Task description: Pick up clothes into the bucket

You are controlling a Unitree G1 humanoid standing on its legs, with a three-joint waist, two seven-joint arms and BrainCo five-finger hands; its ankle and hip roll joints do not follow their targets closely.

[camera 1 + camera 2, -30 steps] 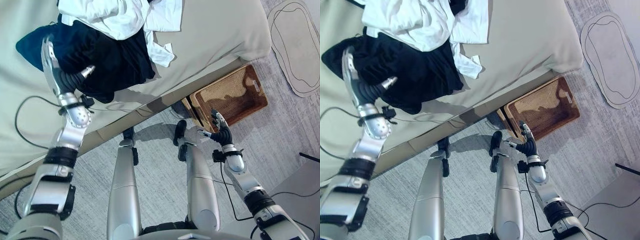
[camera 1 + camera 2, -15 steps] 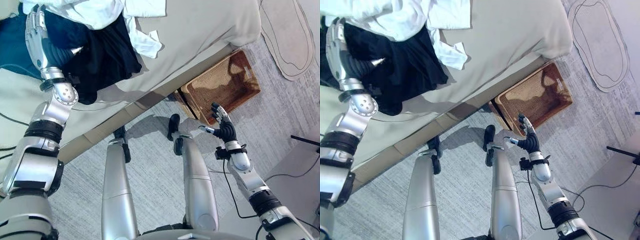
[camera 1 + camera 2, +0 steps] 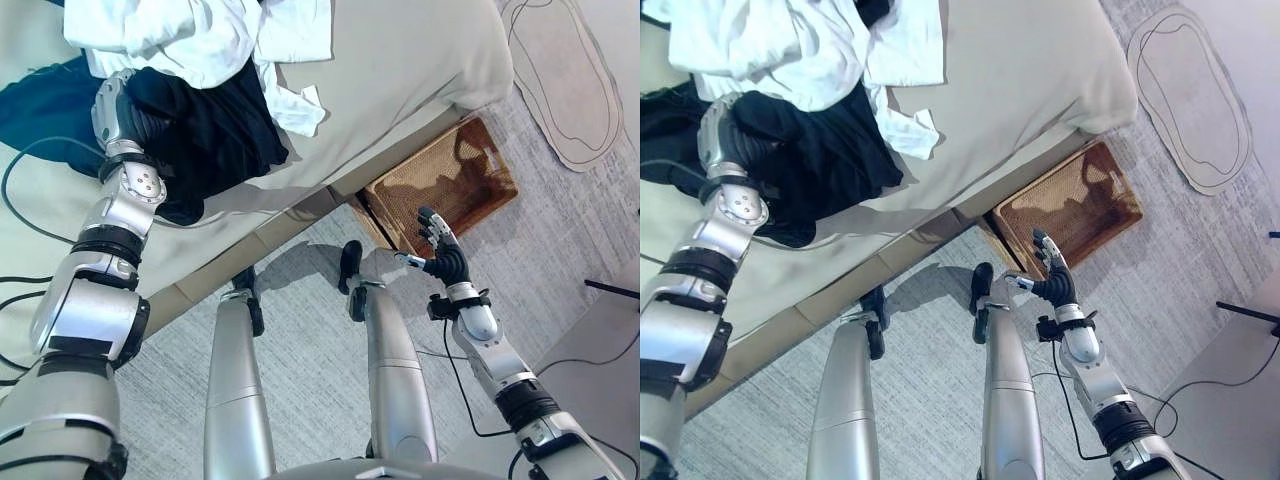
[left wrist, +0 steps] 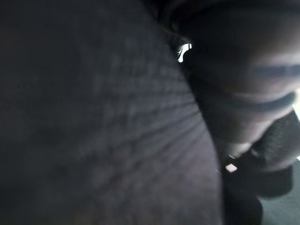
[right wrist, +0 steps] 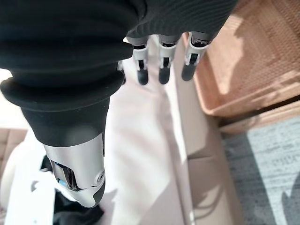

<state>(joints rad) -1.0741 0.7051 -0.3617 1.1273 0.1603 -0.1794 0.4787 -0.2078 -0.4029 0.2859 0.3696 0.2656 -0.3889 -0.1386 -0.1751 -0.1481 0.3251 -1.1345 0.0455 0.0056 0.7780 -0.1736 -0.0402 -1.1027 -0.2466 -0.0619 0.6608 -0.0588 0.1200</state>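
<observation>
Under left hand (image 3: 118, 108), black crumpled garment (image 3: 215, 130); fingers buried, grasp unreadable. Reach step; next, lift toward brown woven wicker basket (image 3: 445, 190) beside spread, empty right hand (image 3: 443, 257).

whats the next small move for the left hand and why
Probably curl the fingers to gather the black garment, then lift. The left hand is pressed into that cloth on the bed, its fingers hidden. The wicker basket sits on the floor beside the bed, with the right hand open near it.
</observation>
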